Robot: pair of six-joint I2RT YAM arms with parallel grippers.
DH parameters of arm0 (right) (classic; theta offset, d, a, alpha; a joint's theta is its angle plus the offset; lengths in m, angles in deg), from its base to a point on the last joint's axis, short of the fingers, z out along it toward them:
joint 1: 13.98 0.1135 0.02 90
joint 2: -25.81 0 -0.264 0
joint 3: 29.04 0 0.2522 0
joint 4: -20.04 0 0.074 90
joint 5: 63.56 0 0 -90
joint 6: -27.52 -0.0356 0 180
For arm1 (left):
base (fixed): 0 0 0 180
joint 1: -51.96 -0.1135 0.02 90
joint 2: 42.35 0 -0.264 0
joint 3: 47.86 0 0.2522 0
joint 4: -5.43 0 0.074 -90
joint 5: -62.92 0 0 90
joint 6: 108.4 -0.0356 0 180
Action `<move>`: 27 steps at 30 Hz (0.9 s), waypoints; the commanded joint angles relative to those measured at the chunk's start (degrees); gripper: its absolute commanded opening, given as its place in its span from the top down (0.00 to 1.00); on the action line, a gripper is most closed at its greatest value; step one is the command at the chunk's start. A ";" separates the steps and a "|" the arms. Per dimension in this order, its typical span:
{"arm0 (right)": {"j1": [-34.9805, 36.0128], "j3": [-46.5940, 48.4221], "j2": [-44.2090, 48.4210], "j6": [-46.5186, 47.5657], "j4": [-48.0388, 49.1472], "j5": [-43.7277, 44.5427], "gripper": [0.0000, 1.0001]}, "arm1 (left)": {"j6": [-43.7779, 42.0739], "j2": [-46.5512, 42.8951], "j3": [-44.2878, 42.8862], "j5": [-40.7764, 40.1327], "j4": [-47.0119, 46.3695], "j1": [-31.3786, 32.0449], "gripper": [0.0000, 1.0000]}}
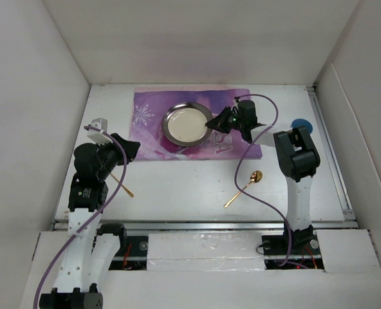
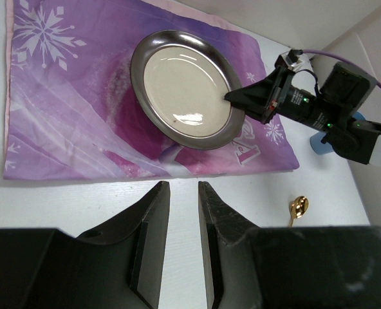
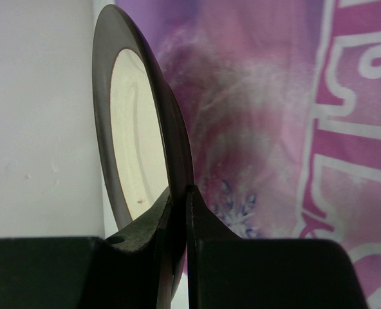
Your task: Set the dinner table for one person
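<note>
The white dinner table (image 1: 184, 193) carries a purple snowflake placemat (image 1: 153, 138) at the back centre. A metal plate with a cream centre (image 1: 185, 123) is held tilted above the placemat. My right gripper (image 1: 213, 122) is shut on the plate's right rim; in the right wrist view the rim (image 3: 177, 148) sits pinched between the fingers (image 3: 179, 192). The left wrist view shows the plate (image 2: 184, 84) and the right gripper (image 2: 234, 98) at its edge. My left gripper (image 1: 131, 151) is open and empty high up by the placemat's left edge.
A gold spoon (image 1: 245, 187) lies on the table at front right, also visible in the left wrist view (image 2: 298, 206). A second gold utensil (image 1: 122, 184) lies under the left arm. A blue object (image 1: 301, 125) sits at back right.
</note>
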 commanded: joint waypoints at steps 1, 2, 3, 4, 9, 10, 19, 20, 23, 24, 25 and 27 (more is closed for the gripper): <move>-0.05 6.99 -0.20 -7.02 11.01 -2.75 1.00 | -0.72 0.06 -2.07 0.44 -1.77 0.17 0.78; -0.05 8.40 -2.04 -8.06 11.79 -3.18 1.00 | -0.72 0.23 -2.07 0.44 -1.77 0.17 0.78; -0.05 8.41 -2.06 -8.86 11.80 -3.27 1.00 | -0.72 0.23 -2.07 0.44 -1.86 0.17 0.78; -0.05 8.67 -2.67 -9.30 12.58 -3.10 1.00 | -0.63 0.49 -2.07 0.44 -1.86 0.17 0.78; -0.05 9.03 -5.22 -10.36 12.24 -1.25 1.00 | -0.54 0.23 -1.98 0.09 -1.86 0.17 0.78; -0.05 9.20 -5.49 -10.53 12.06 -1.16 1.00 | -0.54 0.75 -1.98 0.26 -1.95 0.17 0.78; 1.09 7.01 -3.83 -6.85 7.16 2.61 0.68 | 0.07 0.15 -1.37 -1.31 -1.77 0.17 0.78; 1.09 6.48 -3.21 -5.54 6.79 3.23 0.66 | 0.16 0.06 -1.28 -1.84 -1.51 0.17 0.78; 1.09 3.50 -1.10 -4.83 6.62 4.64 0.55 | 0.68 0.67 -1.45 -4.13 -0.63 -0.36 0.78; 1.09 2.88 -0.57 -4.65 6.61 5.08 0.52 | 0.86 0.76 -1.28 -4.74 -0.37 -0.97 0.78; 1.62 1.48 0.56 -4.47 6.35 5.25 0.49 | 1.13 0.41 -1.02 -6.14 -0.19 -0.97 0.79; 1.62 0.07 2.41 -3.07 5.65 6.13 0.46 | 2.44 0.23 -0.66 -8.08 0.42 -1.59 0.79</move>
